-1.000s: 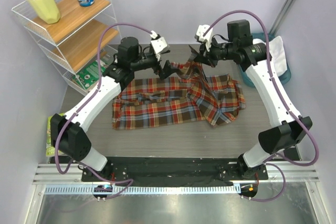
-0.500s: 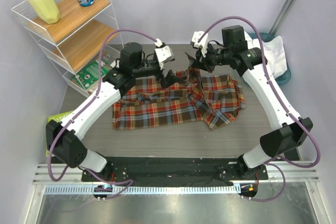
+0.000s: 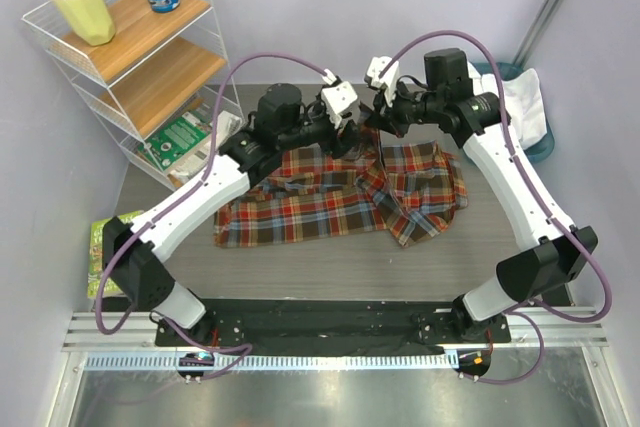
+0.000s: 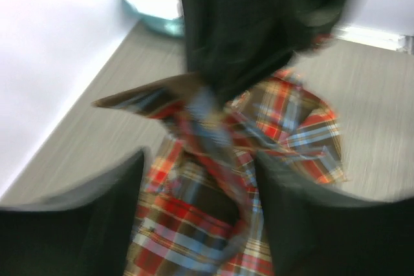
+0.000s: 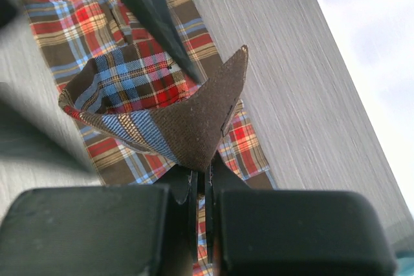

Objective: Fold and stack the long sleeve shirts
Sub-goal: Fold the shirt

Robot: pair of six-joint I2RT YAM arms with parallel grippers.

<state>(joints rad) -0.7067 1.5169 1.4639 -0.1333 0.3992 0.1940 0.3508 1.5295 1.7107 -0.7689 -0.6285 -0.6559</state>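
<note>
the plaid shirt (image 3: 330,202) lay spread across the middle of the table (image 3: 300,257), its long edge running left to right, with the right part rumpled and drawn up toward the far side; the right claw (image 3: 377,124) hung above that far edge, near the shirt's middle, and a fold of cloth rose from the table up to it; in the right wrist view the right claw (image 5: 202,176) was clenched on the plaid shirt (image 5: 187,121), its fingers pressed together on a pointed brown corner, which stood up and away from the camera with the plaid lining showing inside the fold; the rest of the shirt lay flat on the table beneath; the left claw (image 3: 352,139) was just beside the right one, on its left, over the same raised fold; the left wrist view was blurred, but the left claw (image 4: 199,159) was released, its fingers (image 4: 71,224) spread wide apart, the lifted cloth straight ahead of the gap and the flat part of the shirt (image 4: 291,127) below; whether those fingers touched the cloth could not be told; the white shirt (image 3: 522,97) sat bunched in the basket (image 3: 545,142) at the far right corner, well apart from both claws.
</note>
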